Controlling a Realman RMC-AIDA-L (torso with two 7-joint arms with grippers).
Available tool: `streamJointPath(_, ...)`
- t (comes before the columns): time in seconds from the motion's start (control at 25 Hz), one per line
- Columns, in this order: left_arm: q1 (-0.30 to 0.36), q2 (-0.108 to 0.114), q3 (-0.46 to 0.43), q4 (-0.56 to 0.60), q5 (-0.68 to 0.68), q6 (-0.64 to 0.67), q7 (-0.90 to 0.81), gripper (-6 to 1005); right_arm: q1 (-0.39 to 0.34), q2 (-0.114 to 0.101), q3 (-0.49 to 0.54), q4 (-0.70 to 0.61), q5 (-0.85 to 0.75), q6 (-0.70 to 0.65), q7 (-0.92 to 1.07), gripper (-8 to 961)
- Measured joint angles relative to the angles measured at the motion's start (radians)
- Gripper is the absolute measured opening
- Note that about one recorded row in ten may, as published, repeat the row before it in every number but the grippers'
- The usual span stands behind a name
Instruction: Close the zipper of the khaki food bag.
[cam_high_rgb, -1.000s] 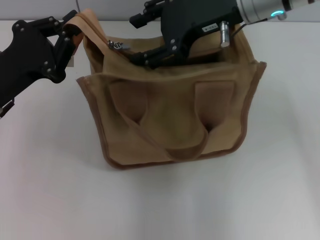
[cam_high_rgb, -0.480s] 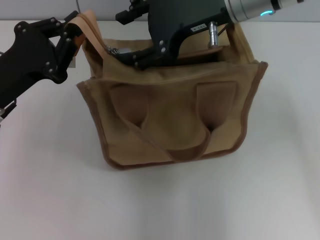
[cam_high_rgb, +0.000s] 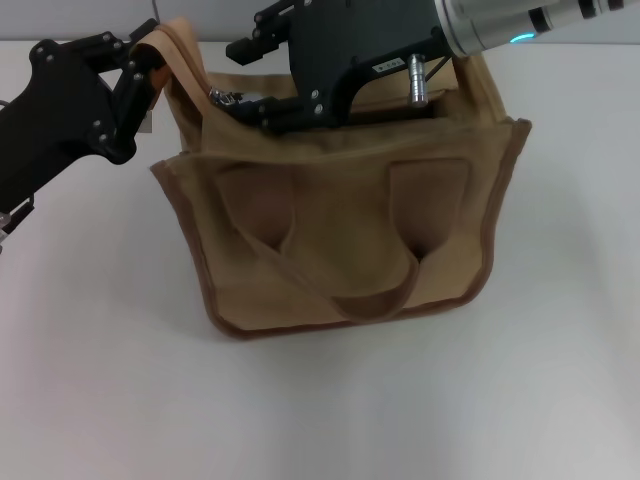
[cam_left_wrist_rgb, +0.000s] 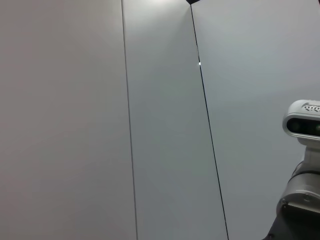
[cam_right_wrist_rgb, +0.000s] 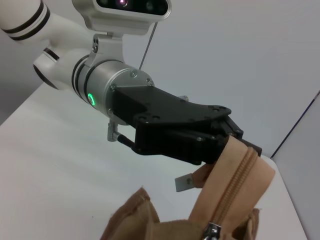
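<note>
The khaki food bag is showing tan canvas with brown piping; the table is appearing white.

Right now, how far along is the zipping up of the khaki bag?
Early stage. Done: the left gripper is clamped on the end of the zipper tape, holding it up. In hand: the right gripper is at the silver slider, which sits near the left end of the khaki food bag. Left: pulling the slider across; the top is open.

A big plain grey wall has two thin dark lines running down it. A white camera on a silver robot arm sits near one edge.
</note>
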Motion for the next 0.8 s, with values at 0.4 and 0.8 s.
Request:
streamJointPath(0.4, -0.002, 0.001, 0.0, 0.0, 0.0, -0.016, 0.0, 49, -0.005, 0.0, 0.0, 0.0, 0.009, 0.001, 0.008, 307)
streamJointPath(0.8, -0.002, 0.001, 0.0, 0.0, 0.0, -0.018, 0.0, 50, -0.012, 0.0, 0.0, -0.001, 0.013, -0.005, 0.011, 182)
